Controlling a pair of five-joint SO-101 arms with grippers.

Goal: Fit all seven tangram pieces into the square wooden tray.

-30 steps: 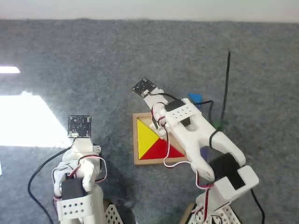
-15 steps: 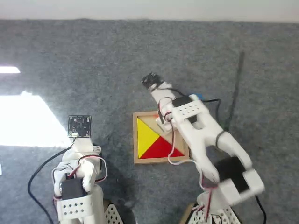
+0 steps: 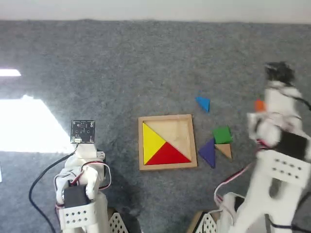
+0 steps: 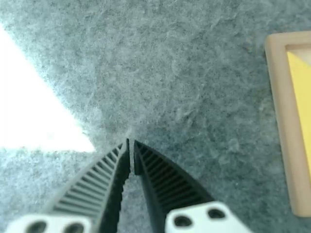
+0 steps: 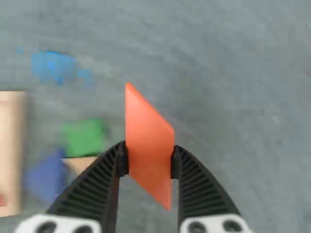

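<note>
The square wooden tray (image 3: 167,119) lies mid-table with a yellow triangle (image 3: 151,141) and a red triangle (image 3: 169,154) in it. Right of it lie a blue triangle (image 3: 203,103), a green square (image 3: 222,134), a purple triangle (image 3: 208,152) and a tan triangle (image 3: 224,150). My right gripper (image 5: 148,155) is shut on an orange parallelogram (image 5: 148,141), held above the mat to the right of those pieces; the piece shows at the arm's tip (image 3: 260,104). My left gripper (image 4: 130,145) is shut and empty over bare mat, left of the tray's rim (image 4: 282,121).
Grey felt mat (image 3: 121,63) covers the table, with a bright patch of light (image 3: 24,126) at the left. The left arm (image 3: 82,165) rests near the front edge. Open mat lies behind the tray.
My right arm has swung from over the tray's far edge to the table's right side, uncovering the loose pieces beside the tray. The left arm has not moved.
</note>
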